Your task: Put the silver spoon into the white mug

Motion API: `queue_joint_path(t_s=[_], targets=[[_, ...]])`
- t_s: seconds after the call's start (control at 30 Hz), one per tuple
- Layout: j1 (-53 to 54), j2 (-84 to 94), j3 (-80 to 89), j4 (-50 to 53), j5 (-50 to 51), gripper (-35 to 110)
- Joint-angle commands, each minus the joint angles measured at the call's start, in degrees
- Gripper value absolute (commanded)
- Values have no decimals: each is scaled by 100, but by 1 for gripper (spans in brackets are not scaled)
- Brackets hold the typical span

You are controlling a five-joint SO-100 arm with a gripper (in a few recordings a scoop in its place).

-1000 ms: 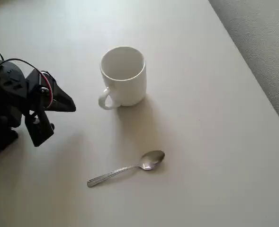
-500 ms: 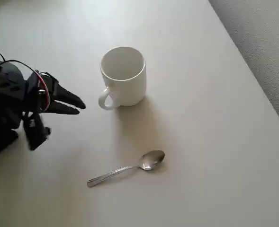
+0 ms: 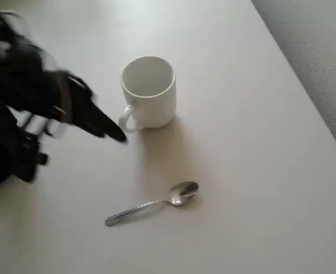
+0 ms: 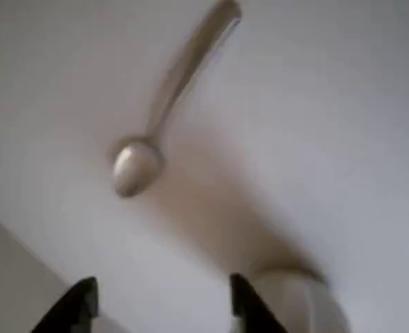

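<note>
Approach step: the gripper (image 4: 159, 305), jaws parted and empty, hovers beside the white mug (image 3: 148, 91). The silver spoon (image 3: 153, 202) lies apart on the table (image 3: 259, 171). Next: descend over the handle, apparently the easier grasp; motion blur limits certainty.

A shiny metal silver spoon (image 3: 156, 203) lies on a smooth, matt pale counter (image 3: 259, 171). The white mug (image 3: 149, 91) looks glossy ceramic. The gripper's fingers (image 4: 76, 305) appear matt black plastic.
</note>
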Motion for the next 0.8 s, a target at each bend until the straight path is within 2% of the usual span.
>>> queue_joint_path(t_s=[0.0,0.3,0.77], targets=[[290,-1705,-1310,167,422,24],[615,-3885,-2892,299,501,23],[923,-5634,-5089,923,457,23]])
